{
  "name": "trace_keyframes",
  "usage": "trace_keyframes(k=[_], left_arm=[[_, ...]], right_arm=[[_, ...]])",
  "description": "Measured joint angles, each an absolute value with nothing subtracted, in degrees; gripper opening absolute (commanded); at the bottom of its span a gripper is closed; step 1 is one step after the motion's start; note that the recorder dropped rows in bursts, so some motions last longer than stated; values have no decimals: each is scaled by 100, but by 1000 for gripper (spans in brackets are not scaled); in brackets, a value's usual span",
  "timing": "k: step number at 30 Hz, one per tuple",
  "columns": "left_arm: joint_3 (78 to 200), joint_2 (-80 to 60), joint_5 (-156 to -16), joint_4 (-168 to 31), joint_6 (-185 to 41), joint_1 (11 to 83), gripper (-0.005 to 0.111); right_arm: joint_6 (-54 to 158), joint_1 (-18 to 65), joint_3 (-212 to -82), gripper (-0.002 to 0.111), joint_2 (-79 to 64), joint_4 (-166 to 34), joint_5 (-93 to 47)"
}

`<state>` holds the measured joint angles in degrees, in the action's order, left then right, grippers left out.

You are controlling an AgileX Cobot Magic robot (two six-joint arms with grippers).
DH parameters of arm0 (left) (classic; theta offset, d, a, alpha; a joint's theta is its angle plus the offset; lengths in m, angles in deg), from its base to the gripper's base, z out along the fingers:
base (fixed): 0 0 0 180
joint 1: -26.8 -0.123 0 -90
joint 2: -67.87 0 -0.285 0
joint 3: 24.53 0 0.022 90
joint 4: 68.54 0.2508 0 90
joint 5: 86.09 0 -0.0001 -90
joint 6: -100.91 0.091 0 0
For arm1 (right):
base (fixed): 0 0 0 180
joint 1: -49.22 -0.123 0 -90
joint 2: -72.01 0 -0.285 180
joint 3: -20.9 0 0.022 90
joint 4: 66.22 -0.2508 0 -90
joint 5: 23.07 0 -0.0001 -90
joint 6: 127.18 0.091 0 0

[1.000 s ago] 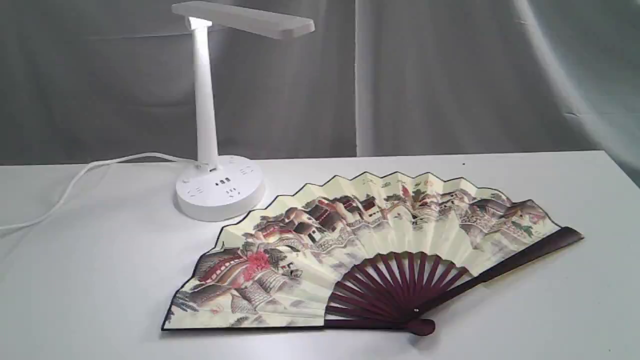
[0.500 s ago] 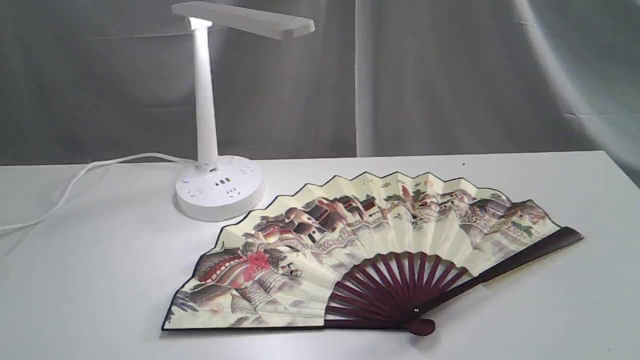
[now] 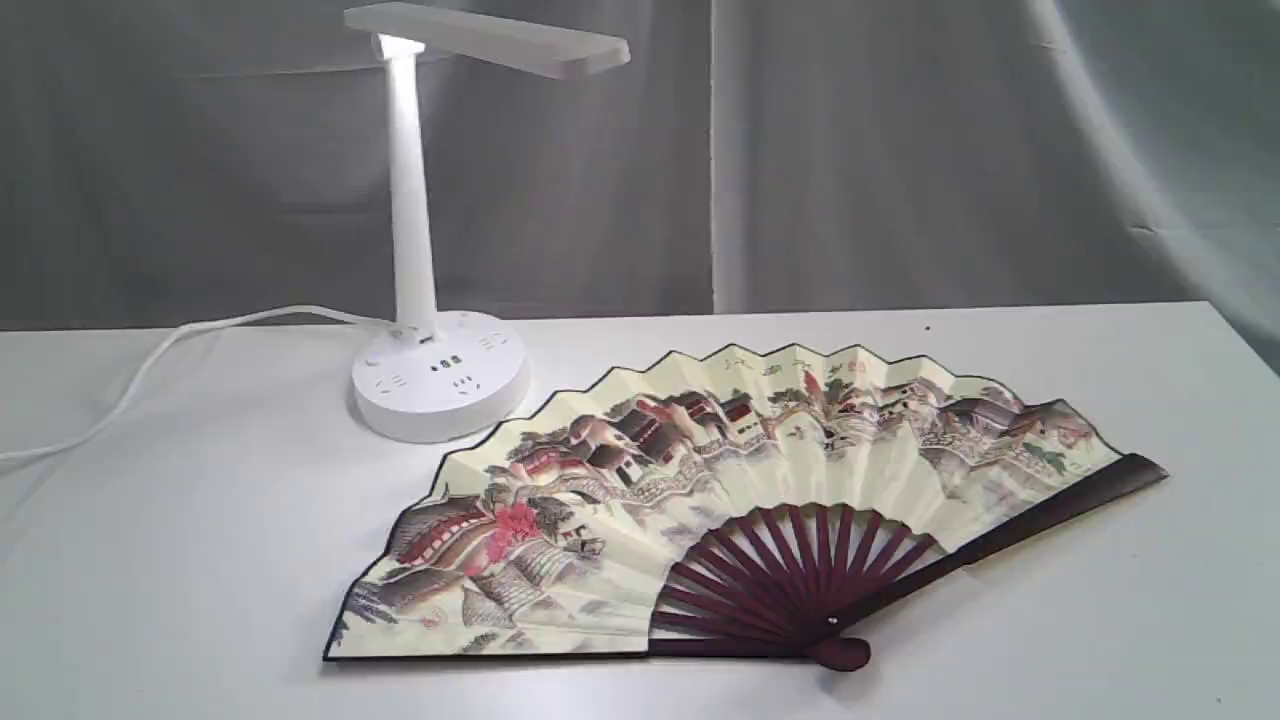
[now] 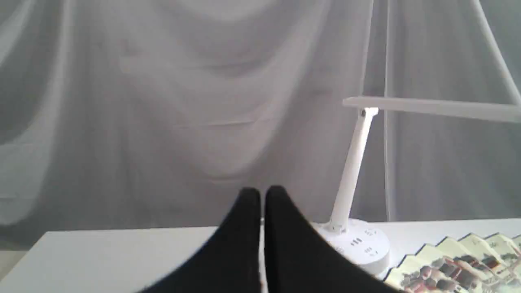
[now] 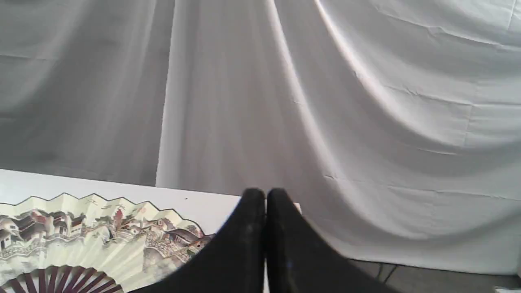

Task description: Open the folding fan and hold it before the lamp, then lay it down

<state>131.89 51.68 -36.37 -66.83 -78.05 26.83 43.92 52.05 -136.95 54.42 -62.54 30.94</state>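
Note:
The folding fan [image 3: 760, 480] lies spread open and flat on the white table [image 3: 200, 560], painted side up, its maroon ribs meeting at a pivot near the front edge. The white lamp [image 3: 410, 200] stands upright behind the fan's left part, its round base [image 3: 440, 385] a short way from the paper edge. No arm shows in the exterior view. The left wrist view has my left gripper [image 4: 262, 193] shut and empty, raised in front of the lamp [image 4: 350, 171], with the fan [image 4: 456, 264] off to one side. My right gripper [image 5: 265, 194] is likewise shut and empty, beside the fan [image 5: 81, 228].
The lamp's white cord [image 3: 150, 365] trails from the base to the table's left edge. A grey draped curtain [image 3: 900, 150] hangs behind the table. The table's right corner [image 3: 1215, 310] ends near the fan's right guard.

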Motion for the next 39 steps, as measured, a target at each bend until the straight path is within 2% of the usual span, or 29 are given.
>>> trace_keyframes(k=[8, 17, 21, 32, 39], left_arm=[[13189, 5930, -3444, -6683, -7909, 2683, 0], [13189, 6011, -3113, -6669, -7958, 2683, 0], [13063, 6011, -3418, -6558, -7969, 2683, 0], [11018, 5990, -5239, -6595, -7977, 2683, 0], [9679, 5994, -6297, -6620, -7977, 2683, 0]], right_arm=[[4392, 5191, -13717, 0, 6391, -6267, 3675], [4392, 5144, -13713, 0, 6412, -6257, 4073], [4392, 5144, -13427, 0, 6412, -6373, 3898], [4402, 5144, -11588, 0, 6401, -6765, 2575], [4402, 5144, -10271, 0, 6402, -6787, 1200]])
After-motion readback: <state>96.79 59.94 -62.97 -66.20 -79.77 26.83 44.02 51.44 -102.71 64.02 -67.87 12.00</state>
